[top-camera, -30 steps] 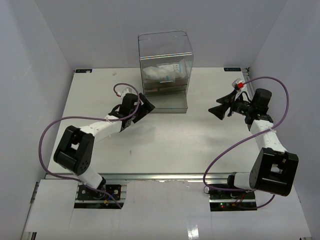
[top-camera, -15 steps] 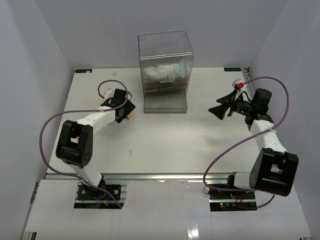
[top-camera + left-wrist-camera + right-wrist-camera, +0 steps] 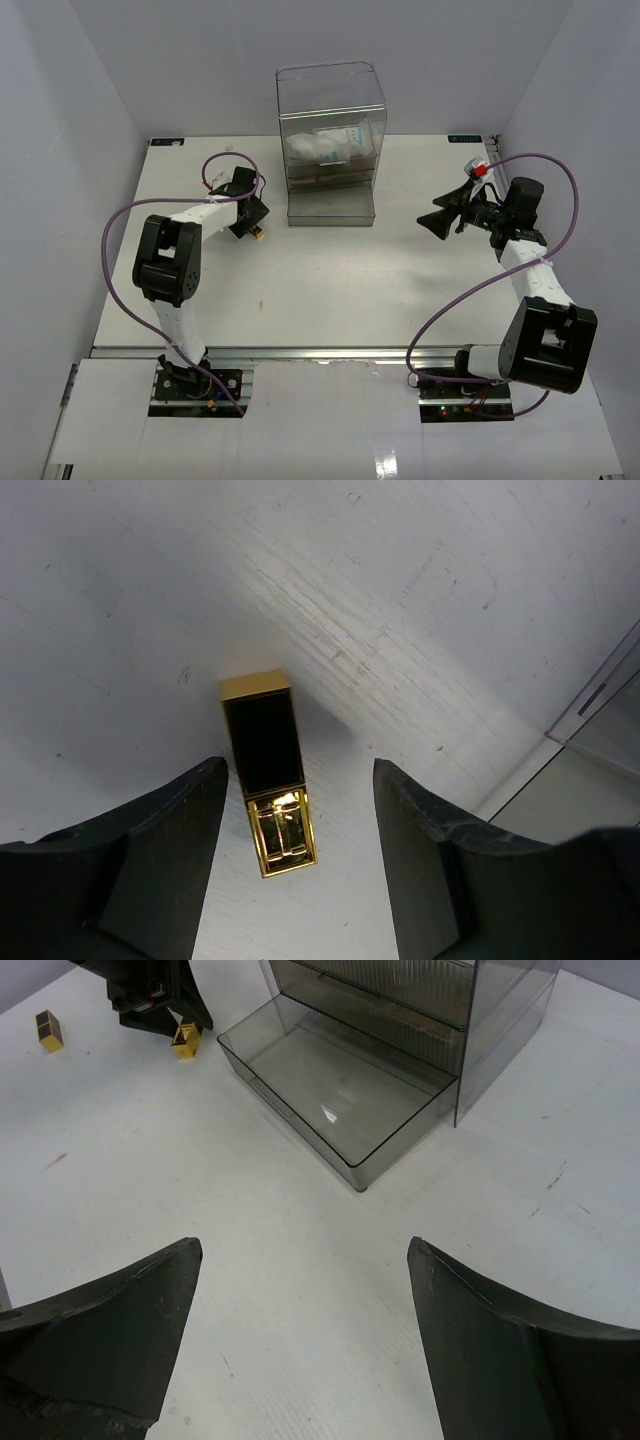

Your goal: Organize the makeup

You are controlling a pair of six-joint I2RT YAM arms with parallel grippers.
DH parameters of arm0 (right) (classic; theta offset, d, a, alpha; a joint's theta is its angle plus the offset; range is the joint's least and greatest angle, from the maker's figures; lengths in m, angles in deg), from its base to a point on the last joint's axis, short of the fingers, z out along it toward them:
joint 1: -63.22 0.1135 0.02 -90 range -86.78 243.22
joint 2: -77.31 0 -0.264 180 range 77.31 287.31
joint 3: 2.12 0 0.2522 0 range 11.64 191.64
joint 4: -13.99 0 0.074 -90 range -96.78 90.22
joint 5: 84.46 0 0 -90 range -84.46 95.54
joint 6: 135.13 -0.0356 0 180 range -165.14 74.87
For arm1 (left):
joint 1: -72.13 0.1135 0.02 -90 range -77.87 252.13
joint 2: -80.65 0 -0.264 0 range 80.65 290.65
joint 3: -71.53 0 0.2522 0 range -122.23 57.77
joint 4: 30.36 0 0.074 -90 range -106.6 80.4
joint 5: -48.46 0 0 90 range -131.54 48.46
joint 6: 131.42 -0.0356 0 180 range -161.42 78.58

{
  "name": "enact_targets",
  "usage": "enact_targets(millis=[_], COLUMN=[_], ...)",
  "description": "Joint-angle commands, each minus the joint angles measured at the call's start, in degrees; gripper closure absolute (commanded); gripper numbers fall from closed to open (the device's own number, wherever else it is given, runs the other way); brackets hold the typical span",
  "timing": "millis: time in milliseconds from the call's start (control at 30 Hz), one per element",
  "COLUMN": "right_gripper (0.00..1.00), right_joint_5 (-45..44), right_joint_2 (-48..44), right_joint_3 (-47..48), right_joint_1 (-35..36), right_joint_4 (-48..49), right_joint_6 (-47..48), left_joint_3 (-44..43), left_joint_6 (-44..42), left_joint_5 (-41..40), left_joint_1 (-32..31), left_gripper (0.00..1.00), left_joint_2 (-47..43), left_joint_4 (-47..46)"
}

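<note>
A small gold and black rectangular case (image 3: 266,772) lies on the white table between the fingers of my left gripper (image 3: 300,780), untouched; the jaws are open. From above, the left gripper (image 3: 254,222) sits left of the clear drawer box (image 3: 330,120), with the gold case (image 3: 258,234) at its tips. White packets (image 3: 328,146) and a bronze item (image 3: 318,178) lie inside the box. My right gripper (image 3: 445,215) is open and empty over bare table at the right, and the right wrist view (image 3: 302,1260) shows the same.
The box's bottom drawer (image 3: 340,1090) is pulled out and holds nothing. A second small gold piece (image 3: 47,1030) lies on the table beyond the left gripper (image 3: 150,1000). The table's side walls stand close on both sides.
My left arm has swung left, away from the front of the drawer box, and its gripper now hangs over the gold case. The right arm has not moved.
</note>
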Motion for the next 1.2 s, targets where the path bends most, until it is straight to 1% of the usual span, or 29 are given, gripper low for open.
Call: enact_targets(millis=[0,33,67,133,233,367,400,467,533,667,733,800,900,933,1067,1167], right_gripper=[0.10,0.10,0.10,0.10,0.10,0.10,0.10,0.10,0.10,0.10,0.10,0.10,0.10,0.10,0.10,0.10], right_joint_5=[1.0,1.0,1.2,1.3,1.4,1.4,1.5,1.8,2.0,2.0,2.1,1.9,1.8,1.7,1.5,1.5], right_joint_2=[-1.3,-1.3,-1.3,-1.4,-1.5,-1.7,-1.8,-1.8,-1.7,-1.6,-1.4,-1.3,-1.2,-1.1,-1.0,-1.0], right_joint_3=[0.5,0.5,0.5,0.5,0.6,0.5,0.5,0.5,0.5,0.5,0.5,0.5,0.5,0.5,0.5,0.5], right_joint_1=[-0.2,-0.2,-0.1,-0.2,-0.2,-0.2,-0.2,-0.1,-0.1,0.0,0.1,0.4,0.5,0.6,0.6,0.6], right_joint_4=[-0.5,-0.5,-0.6,-0.6,-0.6,-0.7,-0.7,-0.7,-0.7,-0.7,-0.7,-0.7,-0.7,-0.8,-0.8,-0.8], right_joint_6=[0.7,0.7,0.8,0.8,0.7,0.8,0.8,0.7,0.7,0.8,0.8,0.7,0.7,0.7,0.8,0.8], left_joint_3=[-0.5,-0.2,0.2,1.0,1.5,2.4,2.9,4.1,6.7,13.1,14.1,14.7,15.0,15.4,15.2,15.3], left_joint_6=[-1.0,-1.0,-1.1,-1.4,-2.2,-4.6,-5.5,-7.2,-9.7,-12.4,-12.4,-11.0,-7.4,-5.4,3.6,10.8], left_joint_5=[0.0,0.0,0.0,0.1,0.7,3.5,4.8,9.8,13.9,27.9,33.0,35.6,40.9,41.6,41.9,41.2], left_joint_1=[0.5,0.5,0.5,0.5,0.5,0.5,0.5,0.5,0.5,0.4,0.1,-1.1,-2.3,-2.4,-2.9,-3.1], left_gripper=[0.40,0.46,0.51,0.56,0.59,0.62,0.65,0.68,0.72,0.83,0.85,0.87,0.87,0.87,0.85,0.82], left_joint_2=[-0.6,-0.7,-1.0,-1.7,-2.2,-3.8,-4.4,-7.0,-9.5,-17.0,-19.2,-20.5,-20.4,-20.2,-16.5,-13.5], left_joint_4=[1.5,1.4,1.3,1.1,0.8,-0.1,-1.5,-3.7,-7.8,-18.4,-22.0,-23.9,-30.6,-32.5,-40.4,-45.0])
